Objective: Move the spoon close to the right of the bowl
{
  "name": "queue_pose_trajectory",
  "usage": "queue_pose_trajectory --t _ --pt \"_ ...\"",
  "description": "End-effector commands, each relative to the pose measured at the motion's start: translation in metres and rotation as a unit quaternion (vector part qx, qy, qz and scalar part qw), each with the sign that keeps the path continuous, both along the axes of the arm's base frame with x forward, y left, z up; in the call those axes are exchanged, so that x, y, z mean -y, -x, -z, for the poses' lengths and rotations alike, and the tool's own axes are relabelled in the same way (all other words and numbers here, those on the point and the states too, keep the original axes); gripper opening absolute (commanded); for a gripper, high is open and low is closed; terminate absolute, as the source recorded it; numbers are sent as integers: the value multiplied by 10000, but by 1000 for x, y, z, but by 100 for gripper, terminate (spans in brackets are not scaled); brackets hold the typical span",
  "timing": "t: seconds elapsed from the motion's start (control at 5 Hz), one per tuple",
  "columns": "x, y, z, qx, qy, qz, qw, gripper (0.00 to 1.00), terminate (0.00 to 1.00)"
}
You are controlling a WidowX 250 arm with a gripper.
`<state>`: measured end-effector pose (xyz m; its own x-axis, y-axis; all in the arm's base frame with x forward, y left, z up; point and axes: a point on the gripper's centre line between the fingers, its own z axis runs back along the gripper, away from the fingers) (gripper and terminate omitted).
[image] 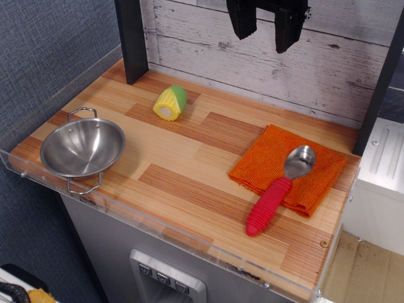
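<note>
Much bare table (189, 158) separates bowl (82, 149) from spoon (281, 189) near the right edge; gripper (266, 25) open, empty.

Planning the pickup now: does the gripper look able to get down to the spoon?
Probably yes. The gripper hangs open above the counter, and the spoon lies uncovered on the orange cloth with nothing over it.

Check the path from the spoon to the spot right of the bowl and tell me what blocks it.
Nothing visible does. The spoon lies partly on the orange cloth, and bare wooden counter runs from there to the bowl. The toy corn sits farther back, off that line. The gripper hangs open above.
</note>
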<state>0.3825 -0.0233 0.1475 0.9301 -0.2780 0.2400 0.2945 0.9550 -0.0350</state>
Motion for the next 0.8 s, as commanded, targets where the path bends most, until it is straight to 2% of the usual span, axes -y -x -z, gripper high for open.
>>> queue_pose_trajectory --t 0.0,0.2,0.4,0.6 --pt "0 0 0 0 0 0 10000 100 0" --pt "36 8 -8 46 21 271 9996 100 0" --pt "63 29 -16 74 -81 473 9988 100 0" --pt "81 67 -22 55 -107 706 9974 100 0"
